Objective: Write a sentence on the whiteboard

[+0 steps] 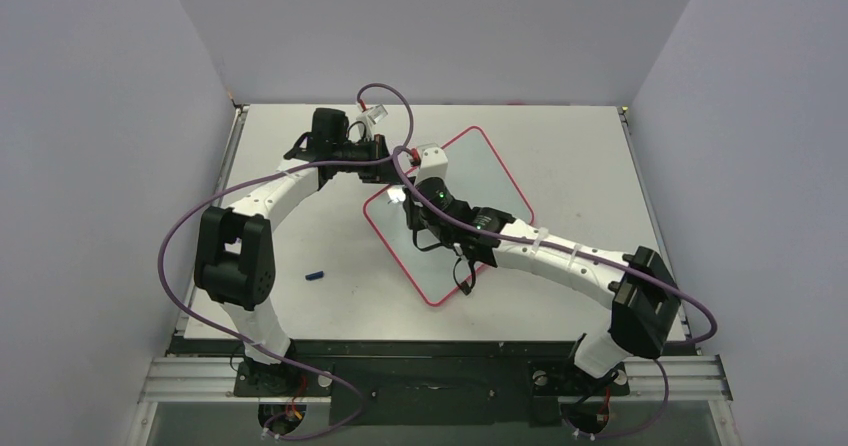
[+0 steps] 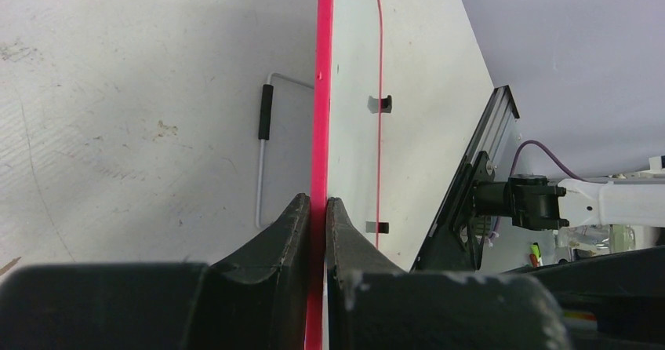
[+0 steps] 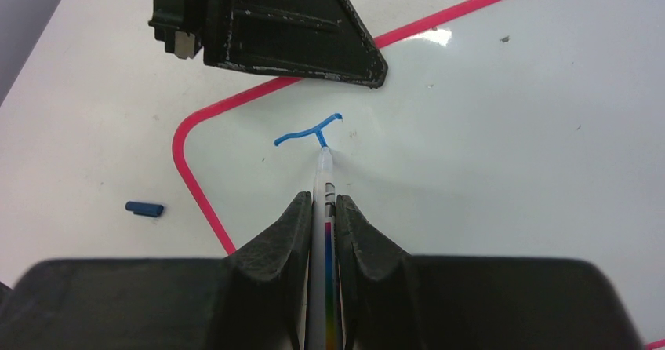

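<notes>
The whiteboard (image 1: 480, 181), glossy white with a thin red-pink frame, lies tilted on the table's middle. My left gripper (image 1: 385, 163) is shut on its far left edge; in the left wrist view the jaws (image 2: 318, 202) pinch the red frame (image 2: 321, 91) seen edge-on. My right gripper (image 1: 407, 204) is shut on a white marker (image 3: 324, 173) with a rainbow stripe. The marker's tip touches the whiteboard (image 3: 486, 130) at the foot of a small blue T-shaped mark (image 3: 312, 133) near the board's rounded corner.
A blue marker cap (image 1: 315, 276) lies on the table left of the board, also in the right wrist view (image 3: 145, 208). The left gripper's finger (image 3: 298, 28) sits just beyond the blue mark. A wire stand (image 2: 264, 114) shows beside the board edge. Grey walls enclose the table.
</notes>
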